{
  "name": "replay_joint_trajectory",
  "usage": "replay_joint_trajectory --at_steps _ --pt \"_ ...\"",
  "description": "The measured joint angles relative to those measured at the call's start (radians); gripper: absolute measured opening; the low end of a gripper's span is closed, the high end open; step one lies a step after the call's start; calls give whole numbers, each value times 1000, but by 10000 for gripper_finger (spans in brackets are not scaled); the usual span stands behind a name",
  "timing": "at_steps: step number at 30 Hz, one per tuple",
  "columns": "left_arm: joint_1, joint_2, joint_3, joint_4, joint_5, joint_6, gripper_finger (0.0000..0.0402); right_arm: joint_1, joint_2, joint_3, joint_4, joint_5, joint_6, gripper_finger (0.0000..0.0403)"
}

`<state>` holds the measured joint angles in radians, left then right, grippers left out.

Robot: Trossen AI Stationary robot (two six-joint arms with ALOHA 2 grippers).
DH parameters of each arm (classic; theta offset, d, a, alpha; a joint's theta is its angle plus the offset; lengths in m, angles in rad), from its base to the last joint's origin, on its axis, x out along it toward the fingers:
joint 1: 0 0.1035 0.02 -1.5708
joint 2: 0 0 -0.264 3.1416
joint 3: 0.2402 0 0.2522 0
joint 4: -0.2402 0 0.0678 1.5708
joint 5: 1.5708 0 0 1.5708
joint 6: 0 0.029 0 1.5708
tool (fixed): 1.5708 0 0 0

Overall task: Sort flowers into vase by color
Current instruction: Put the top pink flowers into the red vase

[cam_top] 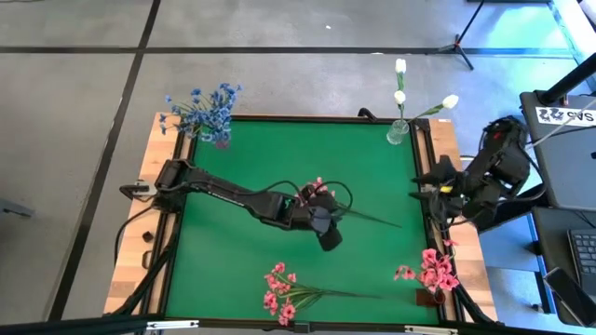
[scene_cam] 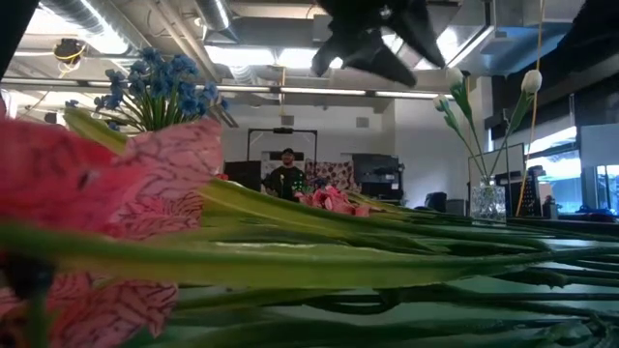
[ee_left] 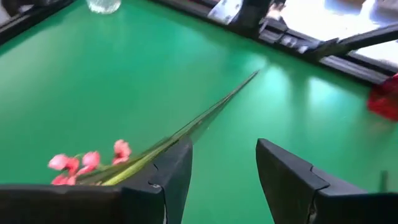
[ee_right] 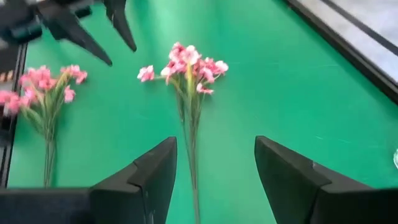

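Dark left pincer (cam_top: 328,233) hangs spread and empty over a pink-bloomed spray on a thin green stem (cam_top: 321,193) lying mid-bench on the green mat (cam_top: 242,149), probably for a fresh grasp, while the right pincer (cam_top: 430,194), also spread, waits at the bench's edge; some writing can be read.

Overhead and table-level cameras plus both wrist cameras share the green table (cam_top: 242,149).
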<state>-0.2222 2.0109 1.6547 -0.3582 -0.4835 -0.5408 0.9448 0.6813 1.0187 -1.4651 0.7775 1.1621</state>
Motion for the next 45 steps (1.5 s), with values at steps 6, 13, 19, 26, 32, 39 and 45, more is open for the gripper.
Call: replay_joint_trajectory --at_steps 6,13,19,26,32,39,45 --pt "-28 0 2 59 3 -1 171 -210 89 -34 206 -124 -330 214" --pt "-55 0 1 116 60 -126 171 -545 242 -177 614 -443 -620 214" --pt "-115 -10 1 10 109 -225 170 -754 433 -206 793 -553 -776 214" --pt "-195 -105 1 -255 19 -354 170 -863 635 -206 1015 -670 -915 229" --pt "-233 -133 0 -357 -42 -396 170 -906 815 -206 1196 -689 -998 275" --pt "-237 -169 0 -473 -56 -395 169 -906 957 -206 1260 -692 -1014 258" --pt "-239 -182 -1 -541 -86 -392 169 -906 1008 -202 1256 -694 -1015 191"
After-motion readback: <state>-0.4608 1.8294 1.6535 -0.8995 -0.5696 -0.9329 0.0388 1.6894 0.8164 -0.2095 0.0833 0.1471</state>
